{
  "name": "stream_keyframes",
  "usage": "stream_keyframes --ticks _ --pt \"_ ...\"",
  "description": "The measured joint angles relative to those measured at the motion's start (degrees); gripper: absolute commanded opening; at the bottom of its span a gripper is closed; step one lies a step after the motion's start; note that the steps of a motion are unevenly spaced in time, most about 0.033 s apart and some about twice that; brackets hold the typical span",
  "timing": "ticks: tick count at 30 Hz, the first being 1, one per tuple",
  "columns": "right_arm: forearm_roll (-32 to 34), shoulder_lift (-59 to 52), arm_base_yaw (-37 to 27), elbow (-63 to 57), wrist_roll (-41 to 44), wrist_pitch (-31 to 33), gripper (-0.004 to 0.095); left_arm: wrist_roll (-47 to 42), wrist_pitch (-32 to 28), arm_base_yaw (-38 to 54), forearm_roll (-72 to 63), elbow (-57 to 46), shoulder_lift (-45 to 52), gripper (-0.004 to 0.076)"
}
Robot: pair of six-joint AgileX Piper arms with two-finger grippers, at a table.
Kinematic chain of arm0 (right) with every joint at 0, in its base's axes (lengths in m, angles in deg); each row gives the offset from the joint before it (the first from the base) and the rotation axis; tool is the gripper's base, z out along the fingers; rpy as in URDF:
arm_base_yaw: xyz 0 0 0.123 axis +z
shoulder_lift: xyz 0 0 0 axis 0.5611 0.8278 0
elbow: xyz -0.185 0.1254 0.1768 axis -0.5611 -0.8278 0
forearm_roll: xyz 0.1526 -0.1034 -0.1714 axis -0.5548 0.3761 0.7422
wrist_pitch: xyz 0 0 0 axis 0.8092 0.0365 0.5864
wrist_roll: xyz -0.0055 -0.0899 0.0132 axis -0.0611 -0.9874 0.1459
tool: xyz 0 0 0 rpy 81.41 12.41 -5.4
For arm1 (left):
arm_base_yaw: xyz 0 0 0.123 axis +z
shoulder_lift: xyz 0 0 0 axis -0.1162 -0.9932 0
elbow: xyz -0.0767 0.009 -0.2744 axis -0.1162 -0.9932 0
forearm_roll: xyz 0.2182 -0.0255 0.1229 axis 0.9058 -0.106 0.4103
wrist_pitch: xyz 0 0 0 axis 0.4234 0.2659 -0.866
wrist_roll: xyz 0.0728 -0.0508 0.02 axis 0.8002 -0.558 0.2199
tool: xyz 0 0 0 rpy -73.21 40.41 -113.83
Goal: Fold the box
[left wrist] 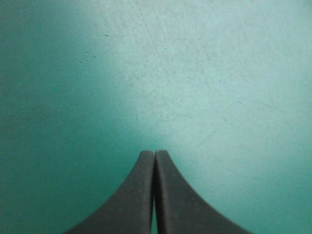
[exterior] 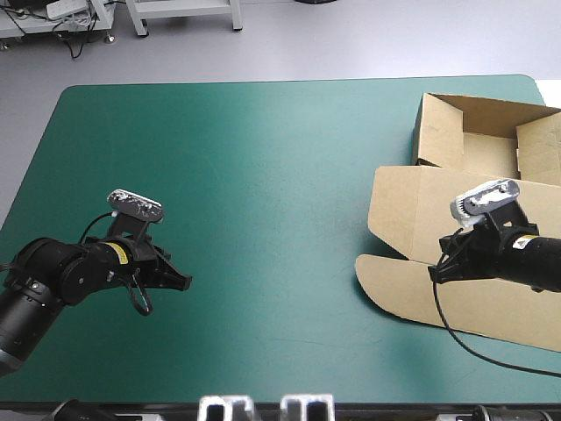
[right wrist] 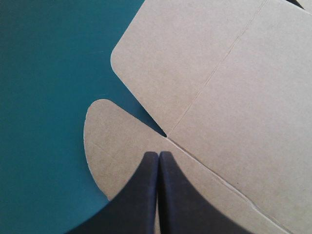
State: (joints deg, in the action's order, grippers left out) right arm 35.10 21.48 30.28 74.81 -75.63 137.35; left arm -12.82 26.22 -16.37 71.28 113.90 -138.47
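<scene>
Brown box (exterior: 456,219) lies partly folded at the table's right edge.

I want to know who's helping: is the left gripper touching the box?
No, the left gripper hangs over bare teal-green cover, while the box lies far off at the other side.

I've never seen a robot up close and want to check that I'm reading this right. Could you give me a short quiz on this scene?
1. True or false: the left gripper is over bare cover, away from the box.
2. Which part of the box lies under the right gripper? A: a raised wall. B: a flat rounded flap. C: no part.
3. Fill in: the fingers of both grippers are ____.

Key: 1 true; 2 B; 3 shut.
</scene>
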Motion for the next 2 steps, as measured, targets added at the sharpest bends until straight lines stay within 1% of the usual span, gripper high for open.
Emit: stream_keyframes --ticks 2 --pt "-0.1 0.0 0.0 0.0 1.1 0.6 -0.0017 0.0 -0.2 0.0 -0.6 0.0 0.0 -0.0009"
